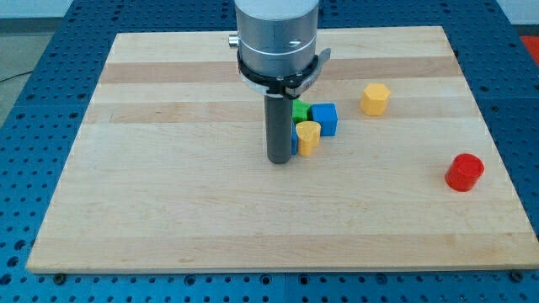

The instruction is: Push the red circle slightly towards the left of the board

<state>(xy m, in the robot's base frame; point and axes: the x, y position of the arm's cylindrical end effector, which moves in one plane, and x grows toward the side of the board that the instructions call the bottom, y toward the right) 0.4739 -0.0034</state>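
The red circle (464, 172) lies near the view's right edge of the wooden board (168, 202), alone. My tip (279, 161) rests on the board at the middle, far to the view's left of the red circle. It stands just left of a cluster of blocks: a small yellow block (308, 136) beside the rod, a green block (300, 110) behind it, and a blue cube (324, 119). A sliver of blue shows between the rod and the yellow block.
A yellow hexagonal block (376, 98) sits up and to the right of the cluster. The arm's grey body (276, 38) hangs over the board's top middle. A blue perforated table surrounds the board.
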